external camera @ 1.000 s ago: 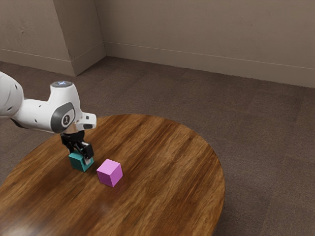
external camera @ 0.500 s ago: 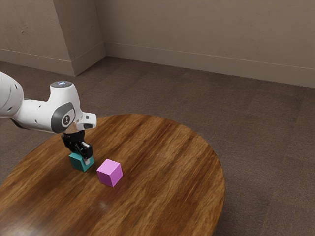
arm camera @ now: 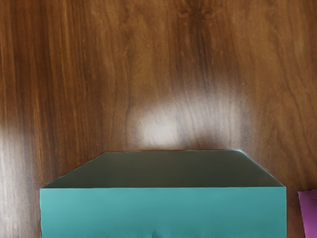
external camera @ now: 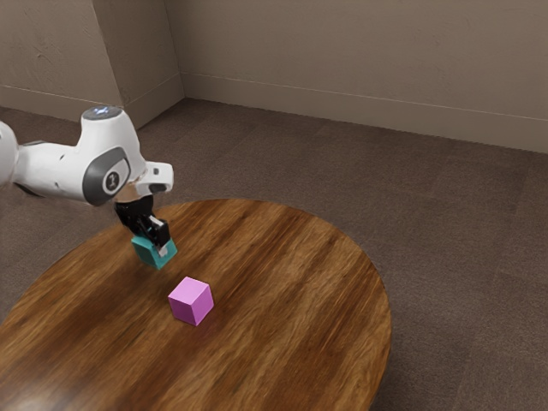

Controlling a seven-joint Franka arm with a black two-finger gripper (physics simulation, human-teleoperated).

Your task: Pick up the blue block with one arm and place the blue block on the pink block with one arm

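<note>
Arm: the white arm (external camera: 73, 171) comes in from the left edge of the exterior frame, with its wrist bent down over the upper left part of the worktop
Gripper: the black gripper (external camera: 154, 241) points downward, its 2 fingers pinching the blue block from 2 sides
Blue block: the blue block (external camera: 160, 254), teal in shade, hangs at the fingertips in the left part of the exterior frame, tilted so that 1 corner points down; in the wrist view the blue block (arm camera: 163, 210) sits just under the hand, 1 face dark and the face next to it bright
Pink block: the pink block (external camera: 190, 300) rests on the worktop, lower and further right in the exterior frame than the blue block and apart from it; in the wrist view a sliver of the pink block (arm camera: 309, 213) shows just beside the blue block
Worktop: the round worktop (external camera: 291, 274) of glossy dark wood takes up the lower half of the exterior frame; in the wrist view the worktop (arm camera: 148, 64) shows its grain and a pale sheen beyond the held block
Change: against 0.5 s ago, the gripper and the blue block sit higher and a little further right in the exterior frame, while the pink block is where it was
Room: brown floor (external camera: 402, 163) and beige walls (external camera: 342, 43) across the upper part of the exterior frame
</note>
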